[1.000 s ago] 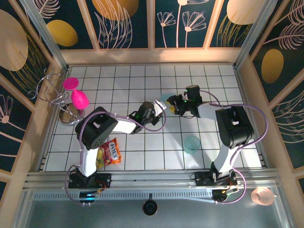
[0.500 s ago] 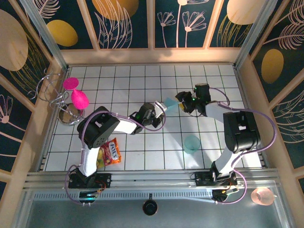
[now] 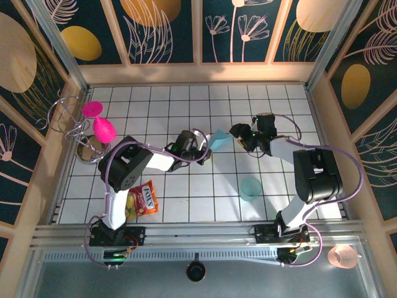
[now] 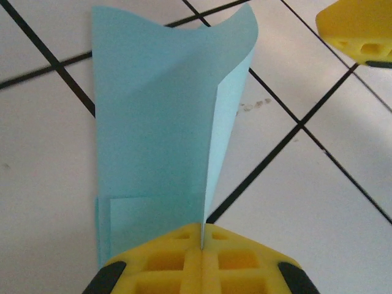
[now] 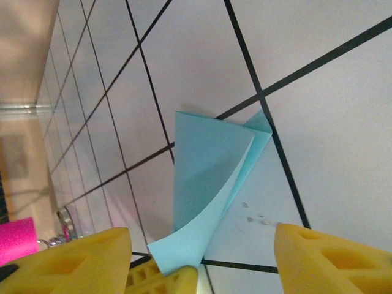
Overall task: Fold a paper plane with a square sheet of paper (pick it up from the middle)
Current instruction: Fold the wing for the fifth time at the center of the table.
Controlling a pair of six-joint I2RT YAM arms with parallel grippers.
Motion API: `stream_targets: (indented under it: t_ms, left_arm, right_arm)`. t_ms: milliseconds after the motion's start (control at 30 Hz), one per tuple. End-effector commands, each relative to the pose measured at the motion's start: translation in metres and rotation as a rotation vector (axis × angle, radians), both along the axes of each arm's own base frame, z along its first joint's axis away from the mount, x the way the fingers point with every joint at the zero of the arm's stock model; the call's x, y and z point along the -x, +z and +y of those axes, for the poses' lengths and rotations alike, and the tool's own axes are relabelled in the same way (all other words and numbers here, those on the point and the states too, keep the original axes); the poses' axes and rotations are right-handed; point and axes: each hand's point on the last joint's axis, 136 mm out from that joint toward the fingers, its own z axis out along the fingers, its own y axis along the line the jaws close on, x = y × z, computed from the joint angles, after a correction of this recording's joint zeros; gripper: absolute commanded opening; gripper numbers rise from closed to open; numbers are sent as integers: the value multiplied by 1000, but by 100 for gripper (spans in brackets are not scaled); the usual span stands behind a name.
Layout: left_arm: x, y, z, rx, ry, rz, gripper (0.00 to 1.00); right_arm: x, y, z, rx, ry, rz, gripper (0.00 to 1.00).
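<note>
Nearest you, toward the near-left corner of the table [image 3: 186,205], a red and yellow snack packet [image 3: 144,198] lies flat beside the left arm; right of centre, a little back from the near edge, a round teal cup [image 3: 250,188] stands apart from both arms.

Around the middle of the table you have the left gripper [image 3: 206,148] clenched on the square sheet of paper [image 3: 218,138], which is folded and sits between the two grippers; in the left wrist view the yellow fingers [image 4: 245,266] press together on the lower edge of the paper [image 4: 153,141], and the folded layers rise away from them, parting slightly at the curled far edge.

Your right gripper [image 3: 237,132] sits just beside the paper on its right, released; in the right wrist view its fingers [image 5: 67,263] stand wide apart and grip nothing, with the paper [image 5: 208,177] ahead of them.

Farthest, near the far-left corner, one pink goblet-shaped piece sits by a wire rack [image 3: 67,118] at the left edge.
</note>
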Motion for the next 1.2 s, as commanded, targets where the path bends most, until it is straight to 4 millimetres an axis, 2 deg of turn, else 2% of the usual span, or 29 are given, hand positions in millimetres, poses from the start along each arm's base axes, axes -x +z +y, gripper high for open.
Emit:
stream_targets:
  t_ms: [0,100,467,767,1167]
  left_arm:
    - [9,11,-8,99,-11,140,2]
    - [6,22,-15,150,-16,190,2]
    - [-3,24,-14,204,45,375,0]
    - [-3,26,-16,303,68,536,0]
    - [-6,18,-14,326,103,615,0]
  right_arm:
    - [2,5,-1,66,65,-105,65]
    - [4,5,6,88,122,-133,66]
    - [10,-11,30,161,240,-135,66]
    - [6,-24,39,172,301,-106,66]
    - [0,-42,46,196,326,-56,66]
